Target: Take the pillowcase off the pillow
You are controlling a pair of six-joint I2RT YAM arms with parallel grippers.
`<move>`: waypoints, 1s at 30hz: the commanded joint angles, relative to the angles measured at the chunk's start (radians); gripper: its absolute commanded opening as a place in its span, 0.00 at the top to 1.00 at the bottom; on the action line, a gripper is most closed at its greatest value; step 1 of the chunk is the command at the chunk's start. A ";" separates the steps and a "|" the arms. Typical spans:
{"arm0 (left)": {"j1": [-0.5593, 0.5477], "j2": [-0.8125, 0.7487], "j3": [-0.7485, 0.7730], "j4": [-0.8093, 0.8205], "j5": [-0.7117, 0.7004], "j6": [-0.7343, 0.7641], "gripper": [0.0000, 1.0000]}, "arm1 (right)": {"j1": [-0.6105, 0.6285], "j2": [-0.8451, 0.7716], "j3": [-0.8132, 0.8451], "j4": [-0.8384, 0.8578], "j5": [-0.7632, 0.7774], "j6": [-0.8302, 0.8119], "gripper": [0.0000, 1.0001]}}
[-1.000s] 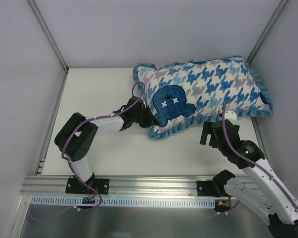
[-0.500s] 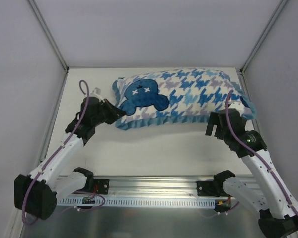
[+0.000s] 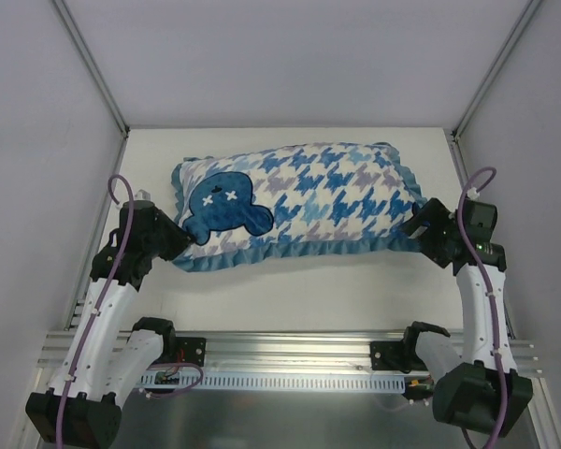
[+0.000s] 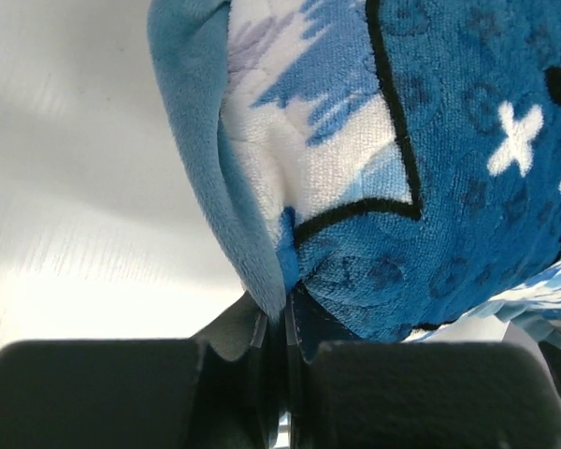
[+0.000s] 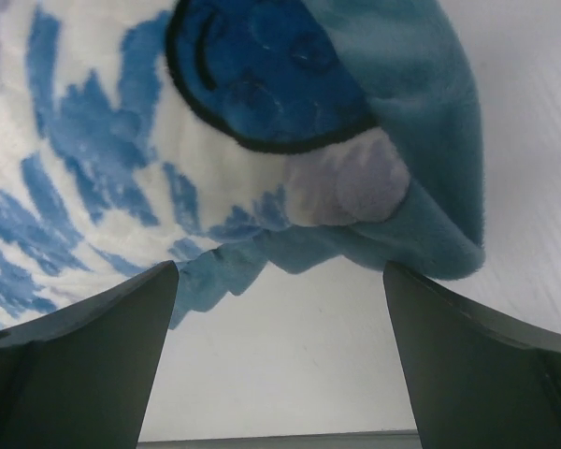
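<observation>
The pillowcase, houndstooth print with a teal frill and a dark blue bear face, lies stuffed and plump across the table's middle. The pillow is hidden inside it. My left gripper is shut on the frill at the cover's left end; in the left wrist view the teal frill is pinched between the closed jaws. My right gripper is open at the cover's right end, not holding it. In the right wrist view the frill hangs just above the gap between the wide-apart fingers.
Grey walls enclose the white table on three sides, with metal posts at the back corners. A metal rail runs along the near edge by the arm bases.
The left gripper has dragged the covered pillow leftward and nearer. The right gripper turned almost in place and now faces the cover's right end.
</observation>
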 commanded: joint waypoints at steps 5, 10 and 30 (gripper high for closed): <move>0.008 0.028 0.075 -0.012 0.048 0.053 1.00 | -0.106 0.036 -0.101 0.205 -0.199 0.115 0.04; 0.008 0.024 0.074 -0.012 0.059 0.054 1.00 | -0.174 0.000 -0.204 0.297 -0.148 0.179 0.04; 0.008 0.068 0.518 -0.149 0.086 0.159 1.00 | -0.163 -0.141 0.221 0.208 -0.184 0.199 0.99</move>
